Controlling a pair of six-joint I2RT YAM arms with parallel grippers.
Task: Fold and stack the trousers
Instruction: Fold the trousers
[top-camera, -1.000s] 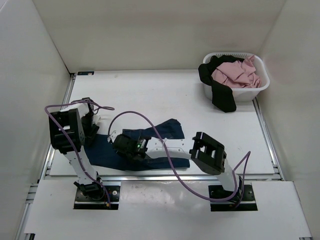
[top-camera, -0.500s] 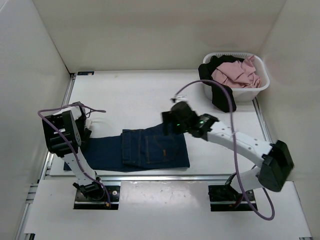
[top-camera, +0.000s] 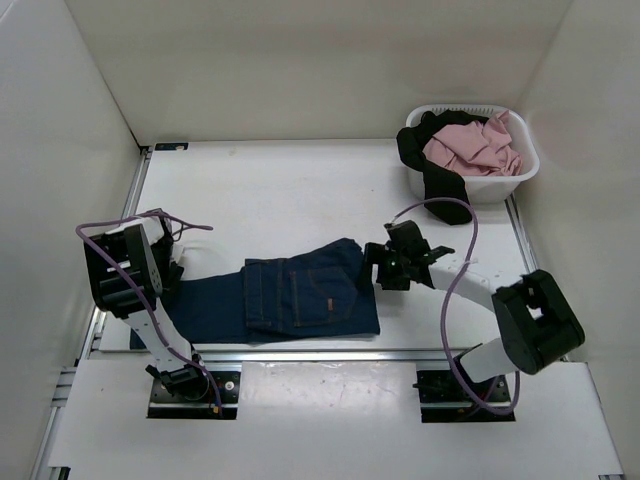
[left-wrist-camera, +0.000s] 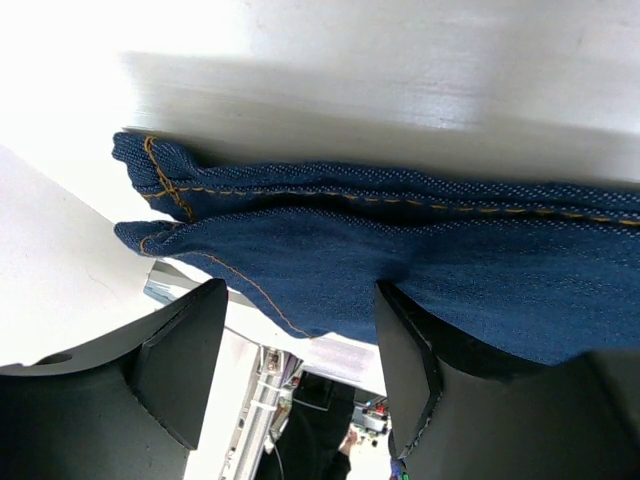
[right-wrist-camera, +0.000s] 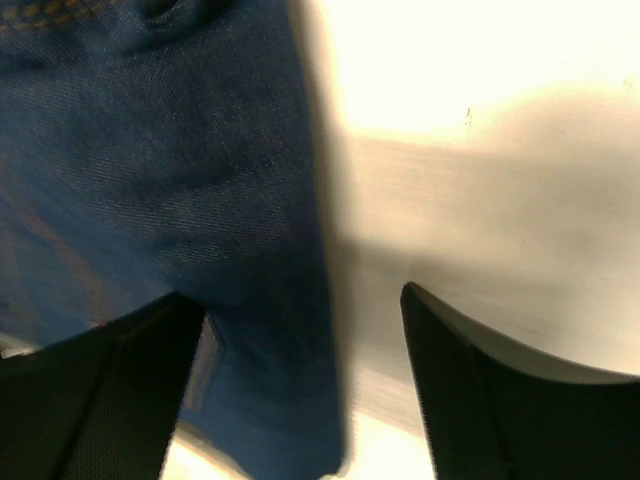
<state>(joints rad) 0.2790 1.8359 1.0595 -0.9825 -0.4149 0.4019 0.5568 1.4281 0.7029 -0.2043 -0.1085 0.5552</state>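
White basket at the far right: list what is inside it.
A crumpled pink cloth fills most of the white basket. A black garment lies beside the pink cloth and hangs out over the near-left rim. Anything beneath them, and the basket's floor, is covered.

The trousers (left-wrist-camera: 400, 270) are matt, twill-woven dark denim with tan stitching, lying on a smooth white table (top-camera: 300, 190)
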